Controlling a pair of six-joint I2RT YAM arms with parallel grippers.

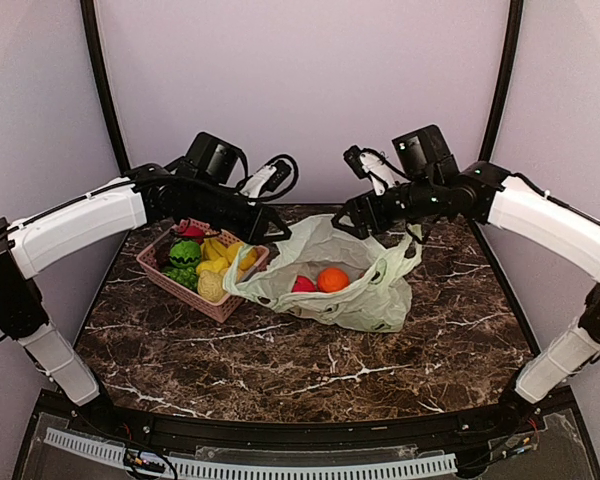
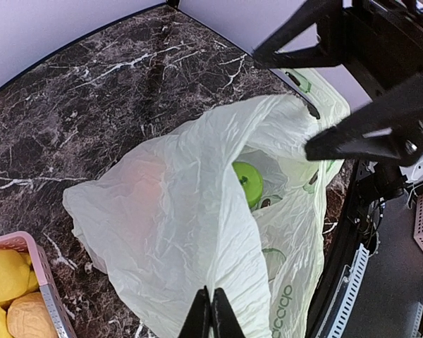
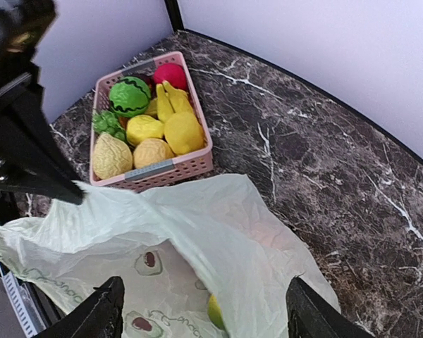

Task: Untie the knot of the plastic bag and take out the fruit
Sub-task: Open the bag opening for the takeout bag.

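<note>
The pale green plastic bag point(image 1: 370, 300) lies open in the middle of the table; no knot shows. Inside it lie a round orange fruit point(image 1: 332, 279) and a red piece point(image 1: 303, 284). My left gripper point(image 2: 211, 313) is shut on the bag's point(image 2: 176, 232) thin edge, holding it up. A light green fruit point(image 2: 248, 182) shows through the opening. My right gripper point(image 3: 204, 320) stands open above the bag point(image 3: 225, 225), its fingers wide on either side and nothing between them. A yellow-green fruit point(image 3: 215, 312) peeks out below it.
A pink basket point(image 1: 160, 268) left of the bag holds several toy fruits, among them bananas and a small watermelon. The same basket point(image 3: 197, 163) lies just beyond the bag in the right wrist view. The two grippers hang close together over the bag's mouth.
</note>
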